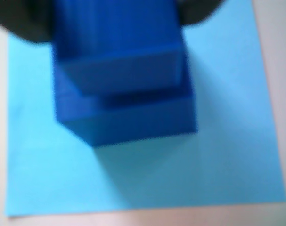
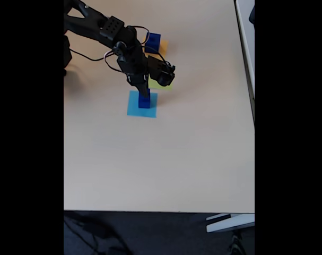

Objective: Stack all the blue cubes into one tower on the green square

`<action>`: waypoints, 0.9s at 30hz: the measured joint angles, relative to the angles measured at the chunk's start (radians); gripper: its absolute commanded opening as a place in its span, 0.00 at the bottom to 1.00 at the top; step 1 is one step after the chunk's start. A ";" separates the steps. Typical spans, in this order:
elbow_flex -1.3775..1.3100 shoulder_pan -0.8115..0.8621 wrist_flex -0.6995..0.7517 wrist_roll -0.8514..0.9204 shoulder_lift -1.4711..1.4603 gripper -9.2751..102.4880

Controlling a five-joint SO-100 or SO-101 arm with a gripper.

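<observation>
Where the black arm reaches down over the pale surface (image 2: 166, 159) in the fixed view, two blue cubes sit stacked on a light-blue paper square (image 2: 142, 104). The wrist view shows them close and blurred: a smaller blue cube (image 1: 121, 52) rests on a larger blue cube (image 1: 133, 115), so the stack's long axis stands upright, rising toward the camera. The edges of both cubes run roughly parallel, and the top one sits toward the far side of the lower one, leaving a step along the near edge. The light-blue paper square spreads out around the stack on all sides.

The gripper (image 2: 144, 93) comes down from above onto the stack. Dark shapes flank the upper cube at the top corners of the wrist view, but whether the gripper is clamped on that cube or parted around it cannot be told.

In the fixed view, a green square (image 2: 162, 84) lies just beyond the light-blue one, partly hidden by the arm. Farther back, another blue cube (image 2: 153, 42) sits on an orange-yellow square (image 2: 163, 46).
</observation>
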State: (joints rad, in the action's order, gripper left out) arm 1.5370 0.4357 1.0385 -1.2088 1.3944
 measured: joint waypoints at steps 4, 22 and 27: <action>0.000 0.000 0.000 0.000 0.000 0.19; 0.009 0.000 0.000 0.000 0.000 0.23; 0.009 0.000 -0.008 -0.006 0.000 0.23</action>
State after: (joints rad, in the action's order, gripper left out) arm 1.5463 0.4357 1.0308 -1.2149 1.3944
